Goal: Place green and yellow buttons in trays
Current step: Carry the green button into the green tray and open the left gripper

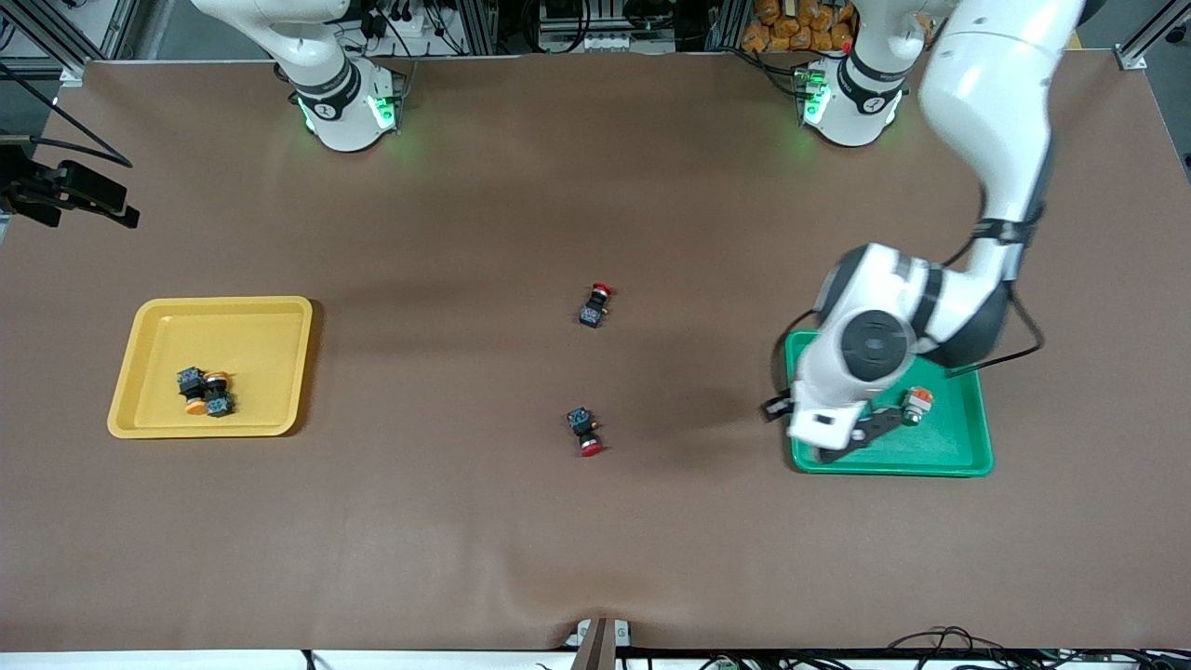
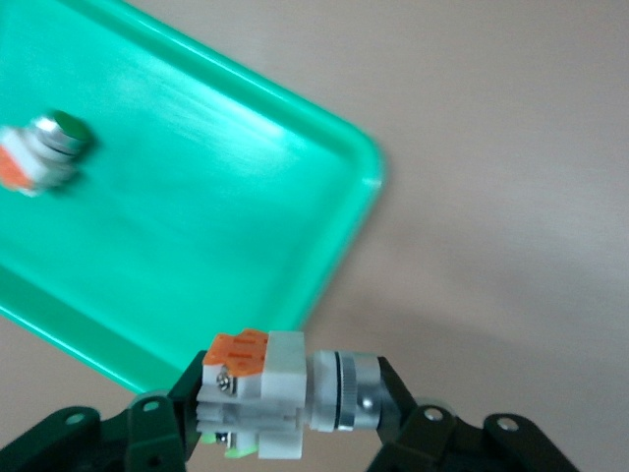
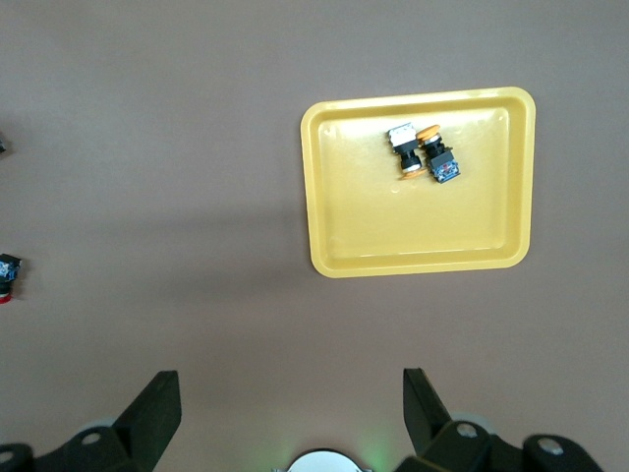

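Green button (image 2: 280, 393), white-bodied with an orange block, is clamped between the fingers of the left gripper (image 1: 861, 430) over the green tray's (image 1: 958, 437) edge.

Nearest the front camera, a red-capped switch (image 1: 585, 432) lies on the brown table (image 1: 595, 540) about midway between the trays. The green tray sits toward the left arm's end of the table, with a second green button (image 1: 916, 406) lying in it, apart from the held one. The yellow tray (image 1: 270, 321) sits toward the right arm's end and holds two yellow buttons (image 1: 206, 392) touching each other. Farther from the camera lies another red-capped switch (image 1: 594, 305). The right gripper (image 3: 285, 408) waits high over the table near its base, fingers spread wide with nothing between them.
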{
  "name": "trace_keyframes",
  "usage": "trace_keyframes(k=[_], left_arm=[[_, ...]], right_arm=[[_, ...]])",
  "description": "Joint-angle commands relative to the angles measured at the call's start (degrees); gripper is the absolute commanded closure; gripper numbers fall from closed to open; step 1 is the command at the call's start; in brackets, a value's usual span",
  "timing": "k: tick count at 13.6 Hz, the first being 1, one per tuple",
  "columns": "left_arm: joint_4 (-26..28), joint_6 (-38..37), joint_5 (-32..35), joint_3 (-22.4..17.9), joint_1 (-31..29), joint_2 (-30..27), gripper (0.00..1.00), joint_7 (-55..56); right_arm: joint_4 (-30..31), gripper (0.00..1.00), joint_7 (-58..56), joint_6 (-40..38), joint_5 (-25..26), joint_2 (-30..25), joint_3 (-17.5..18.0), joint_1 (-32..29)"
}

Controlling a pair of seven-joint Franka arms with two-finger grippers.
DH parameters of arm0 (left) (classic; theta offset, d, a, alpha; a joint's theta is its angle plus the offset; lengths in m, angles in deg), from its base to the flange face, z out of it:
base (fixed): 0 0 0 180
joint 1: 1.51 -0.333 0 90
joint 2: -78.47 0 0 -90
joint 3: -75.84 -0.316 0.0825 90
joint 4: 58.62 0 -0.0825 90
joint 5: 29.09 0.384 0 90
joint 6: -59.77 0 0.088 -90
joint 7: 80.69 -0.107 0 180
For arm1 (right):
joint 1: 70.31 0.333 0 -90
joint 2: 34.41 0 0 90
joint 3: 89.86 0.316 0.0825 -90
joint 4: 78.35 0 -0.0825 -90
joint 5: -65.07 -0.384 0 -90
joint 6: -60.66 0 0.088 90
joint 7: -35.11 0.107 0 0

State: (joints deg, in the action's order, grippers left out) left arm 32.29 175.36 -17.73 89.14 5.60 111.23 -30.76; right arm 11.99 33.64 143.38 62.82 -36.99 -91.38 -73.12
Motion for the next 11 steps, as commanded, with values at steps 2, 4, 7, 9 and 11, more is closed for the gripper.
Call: trace_keyframes(k=[2, 4, 7, 9, 11], left_arm=[[14.7, 11.7, 0.15, 0.85, -7.8, -5.16, 0.41, -7.89], [19.03, 19.9, 0.15, 0.85, -10.44, -5.25, 0.33, -11.15], [19.3, 21.25, 0.15, 0.85, -10.72, -4.72, 0.0, -12.04], [19.3, 21.25, 0.15, 0.85, -10.72, -4.9, 0.0, -12.83], [19.3, 21.16, 0.15, 0.85, -10.81, -5.25, 0.0, -13.63]], right_arm=[[-1.83, 0.0, -0.29, -0.01, 0.93, -0.41, 0.56, 1.14], [-1.83, 0.0, 0.06, -0.36, 0.93, -0.32, 0.56, 1.93], [-1.74, 0.0, 0.24, -0.28, 1.01, -0.32, 0.56, 2.81], [-1.74, 0.0, 0.06, -0.19, 1.01, -0.23, 0.56, 2.9], [-1.83, 0.0, -0.46, -0.36, 1.01, -0.23, 0.56, 2.72]])
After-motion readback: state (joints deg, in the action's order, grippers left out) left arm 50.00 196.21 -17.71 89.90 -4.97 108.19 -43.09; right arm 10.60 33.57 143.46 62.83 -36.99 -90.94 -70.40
